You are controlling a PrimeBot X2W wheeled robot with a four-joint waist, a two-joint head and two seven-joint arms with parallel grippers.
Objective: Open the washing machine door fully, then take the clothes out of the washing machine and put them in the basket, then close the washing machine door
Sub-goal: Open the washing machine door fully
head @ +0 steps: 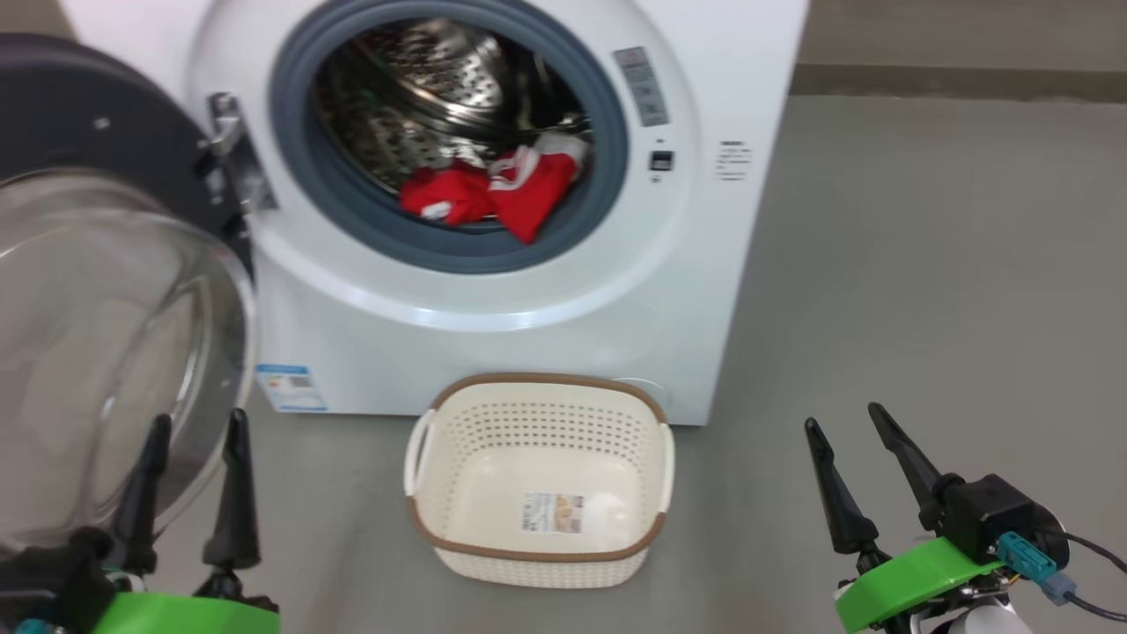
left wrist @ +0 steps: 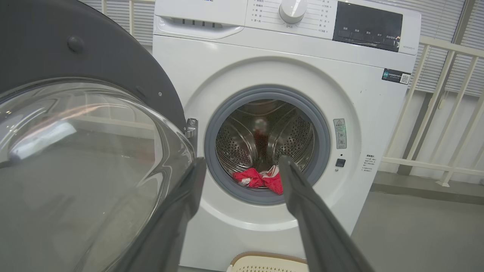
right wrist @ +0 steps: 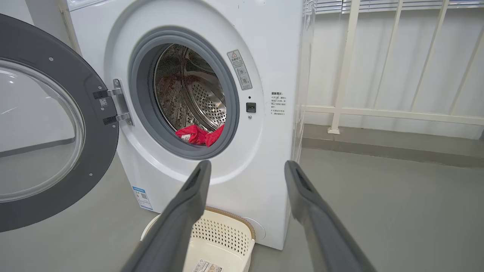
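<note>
At the far left the large round washing machine door (head: 97, 291), with a wide glossy black rim and a bulging clear glass bowl, stands swung wide open on its metal hinge (head: 231, 145). The bowl faces the robot. Low in front of the glass, the left gripper (head: 201, 419) points its two long dark fingers upward; they are spread apart with nothing between them. One finger lies just beside the glass edge, and whether it touches cannot be told.

Next comes the big white boxy washing machine (head: 493, 295), its round mouth lined with a grey rubber ring (head: 475, 255) around a perforated steel drum (head: 423, 79). A small blue label (head: 290, 387) sits at its lower left corner. The clothes (head: 493, 189), soft red garments with white stripes, lie bunched at the bottom front of the drum, one red tip hanging over the rubber ring.

On the grey floor (head: 924, 291) just in front of the machine stands the small cream-white perforated plastic basket (head: 537, 380) with a brown woven-look rim. A paper label (head: 552, 512) is on its bottom.

At the lower right the right gripper (head: 841, 415) hovers over the floor, well apart from the basket, its fingers splayed and holding nothing. Beyond the machine's right side runs a pale railing (right wrist: 397, 114)
</note>
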